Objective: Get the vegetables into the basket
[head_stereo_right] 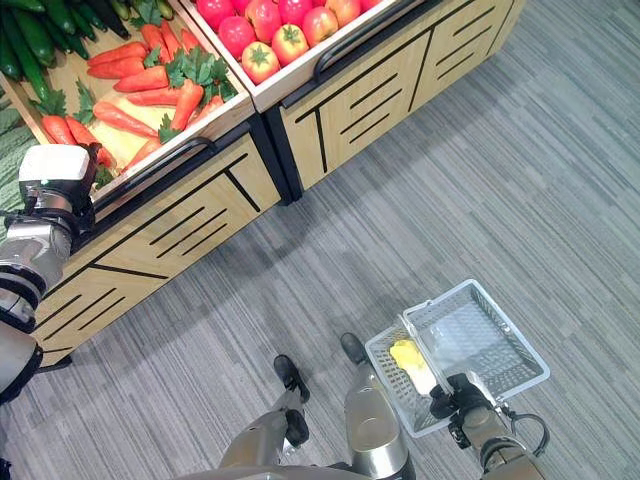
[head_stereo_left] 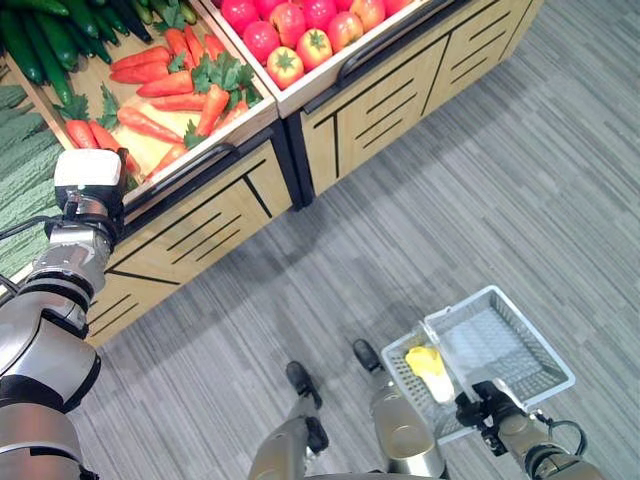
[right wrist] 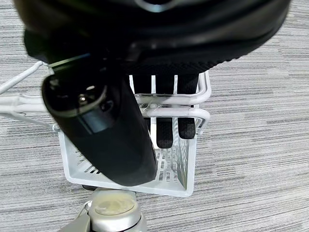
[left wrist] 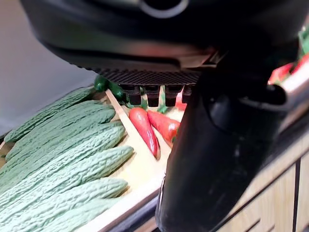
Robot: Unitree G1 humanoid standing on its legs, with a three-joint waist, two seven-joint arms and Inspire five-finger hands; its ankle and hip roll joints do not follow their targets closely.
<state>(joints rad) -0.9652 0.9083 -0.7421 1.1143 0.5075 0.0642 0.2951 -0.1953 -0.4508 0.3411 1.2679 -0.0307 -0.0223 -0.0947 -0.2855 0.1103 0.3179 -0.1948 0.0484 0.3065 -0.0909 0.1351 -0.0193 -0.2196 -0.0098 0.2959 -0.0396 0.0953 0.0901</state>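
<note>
Orange carrots (head_stereo_left: 170, 85) with green tops lie in a wooden bin. My left hand (head_stereo_left: 90, 195) hovers over that bin's front left corner. In the left wrist view its fingers (left wrist: 154, 94) are straight and hold nothing, and two carrots (left wrist: 145, 128) lie just past them. Low at the right, the light grey plastic basket (head_stereo_left: 510, 335) hangs above the floor with a yellow vegetable (head_stereo_left: 425, 360) inside. My right hand (head_stereo_left: 490, 405) is shut on the basket's handle (right wrist: 193, 113), with its fingers (right wrist: 166, 130) curled over it.
Pale green bitter gourds (left wrist: 63, 150) fill the bin left of the carrots, behind a wooden divider. Dark cucumbers (head_stereo_left: 50, 40) lie further back. Red tomatoes (head_stereo_left: 300, 30) fill the bin on the right. The wooden stands (head_stereo_left: 400, 90) front onto grey striped floor (head_stereo_left: 450, 200).
</note>
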